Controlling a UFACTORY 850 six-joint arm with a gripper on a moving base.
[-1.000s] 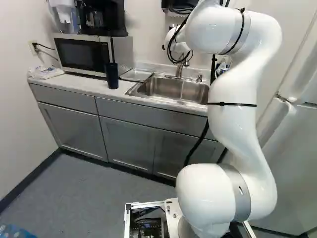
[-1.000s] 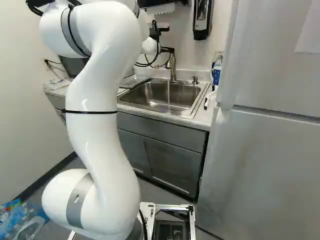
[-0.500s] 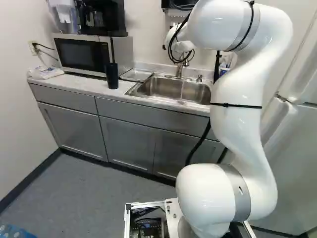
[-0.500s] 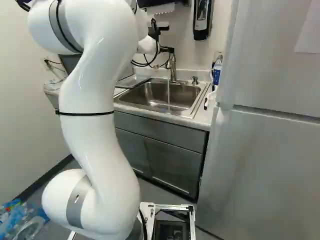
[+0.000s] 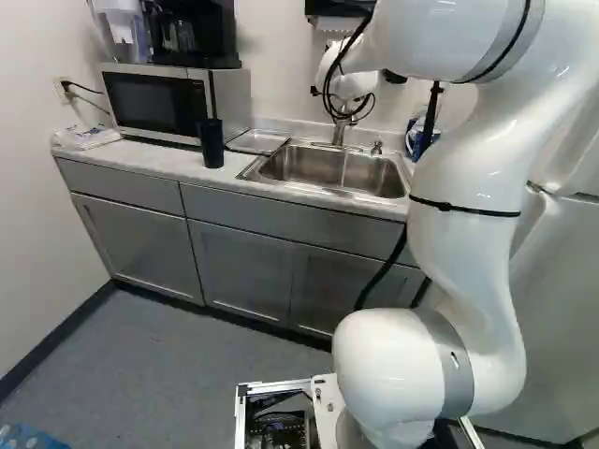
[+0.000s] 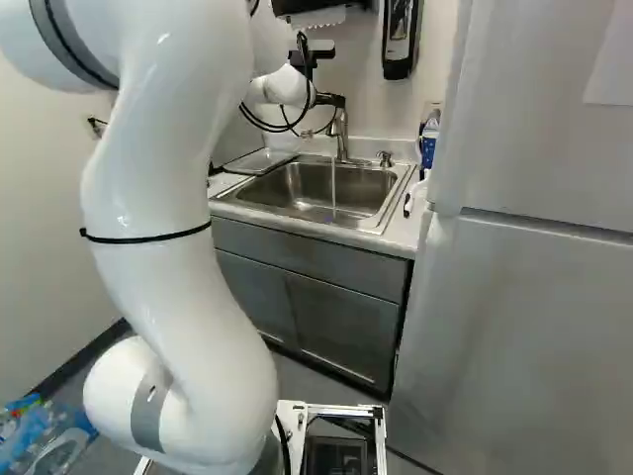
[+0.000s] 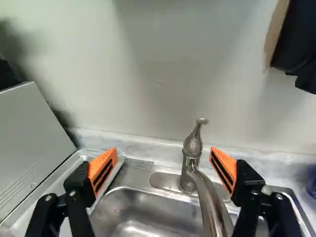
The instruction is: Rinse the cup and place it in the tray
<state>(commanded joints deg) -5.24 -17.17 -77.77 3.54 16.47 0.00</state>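
In the right base view my gripper [image 6: 324, 99] is at the faucet, partly hidden by its wrist. In the wrist view the gripper [image 7: 162, 168] stands open, with the faucet [image 7: 191, 170] visible between its spread orange-padded fingers and nothing gripped. A thin stream of water [image 6: 333, 186] falls into the sink [image 6: 307, 188]. The dark cup [image 5: 211, 145], with what looks like a straw, stands upright on the counter by the microwave, away from the gripper. A flat metal tray [image 5: 258, 141] lies between the microwave and the sink.
The microwave [image 5: 164, 101] stands left of the tray, a coffee maker [image 5: 195, 36] on top. A soap dispenser [image 6: 399, 40] hangs on the wall. The fridge [image 6: 534, 297] rises right of the counter [image 6: 404, 233]. Plastic bottles [image 6: 49, 435] are at the lower left of the right base view.
My arm's elbow has swung back toward the cameras, outward in both base views, while the wrist has shifted slightly near the faucet. Base and cup have stayed put.
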